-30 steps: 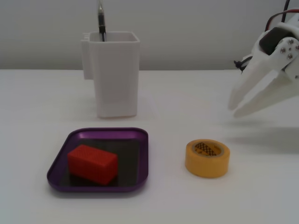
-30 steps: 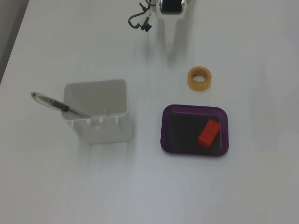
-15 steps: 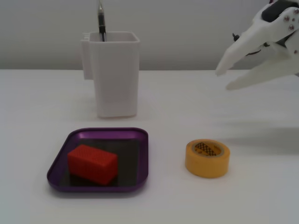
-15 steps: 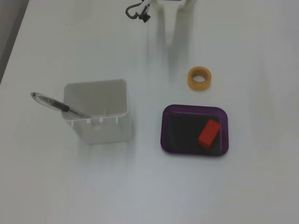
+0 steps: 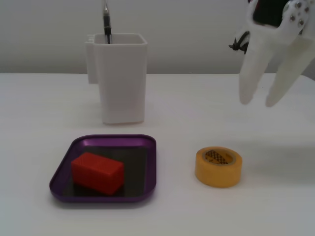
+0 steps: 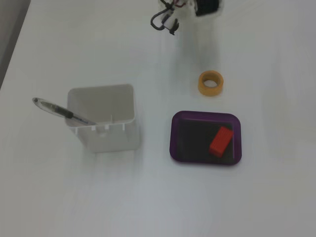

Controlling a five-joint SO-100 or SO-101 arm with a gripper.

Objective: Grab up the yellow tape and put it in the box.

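Pincer first, in the fixed view from the table's edge: your two white fingers hang tip-down and spread apart, holding nothing, high in the air. Below them and a little to the left in this view, the yellow tape roll lies flat on the white table, hole up, which suits a grasp from above across its wall. Further left of the pincer sits the dark-purple tray, already carrying a red block, so you have free floor beside it. Behind stands a white container with a pen.

In the fixed view from above, your arm barely enters at the top edge and its fingers wash out against the table. The tape lies just below it, and the tray just beyond the tape.
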